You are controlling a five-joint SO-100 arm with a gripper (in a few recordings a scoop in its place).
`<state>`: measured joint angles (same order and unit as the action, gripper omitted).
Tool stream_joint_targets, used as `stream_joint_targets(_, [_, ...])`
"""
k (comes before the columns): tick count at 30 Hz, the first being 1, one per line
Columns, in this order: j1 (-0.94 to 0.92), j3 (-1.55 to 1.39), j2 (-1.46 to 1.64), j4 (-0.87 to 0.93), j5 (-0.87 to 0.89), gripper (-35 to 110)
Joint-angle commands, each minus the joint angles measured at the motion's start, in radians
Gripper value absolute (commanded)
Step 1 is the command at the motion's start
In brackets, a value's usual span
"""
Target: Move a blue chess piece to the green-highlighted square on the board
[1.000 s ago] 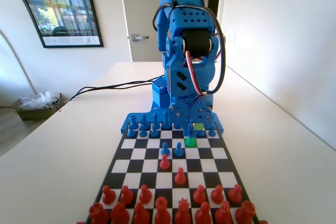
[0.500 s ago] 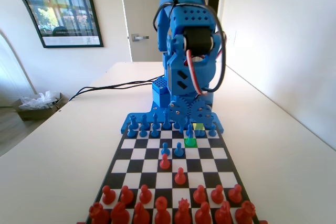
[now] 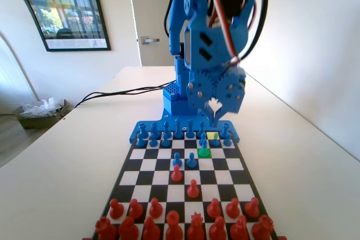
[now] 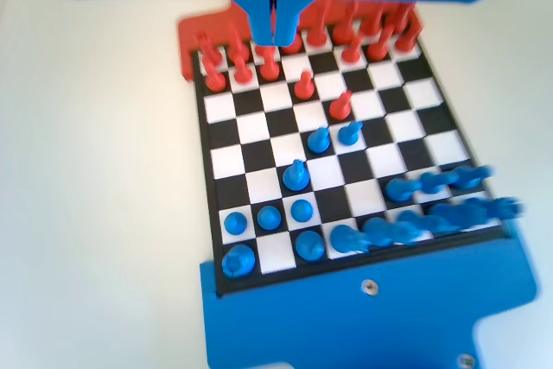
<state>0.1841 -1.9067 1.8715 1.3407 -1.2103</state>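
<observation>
**Piece resting on green, arm hanging clear**

The blue chess piece (image 3: 203,141) is standing on the green-highlighted square (image 3: 204,152), at 2 o'clock from the centre of the board (image 3: 128,168). The gripper (image 3: 216,108) is hanging above at 12 o'clock, jaws pressed together and empty, probably to avoid toppling neighbouring pieces

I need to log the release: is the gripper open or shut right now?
Shut. In the wrist view the gripper has its jaws pressed together with nothing between them; in the fixed view it hangs raised above the board.
</observation>
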Motion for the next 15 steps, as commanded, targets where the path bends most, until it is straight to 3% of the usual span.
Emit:
stream_joint_targets(1, [0.017,0.163,0.153,0.121,-0.075,1])
stream_joint_targets(9, [0.015,0.330,0.341,0.390,-0.255,1])
stream_joint_targets(15, [-0.035,0.322,0.526,0.472,-0.393,1])
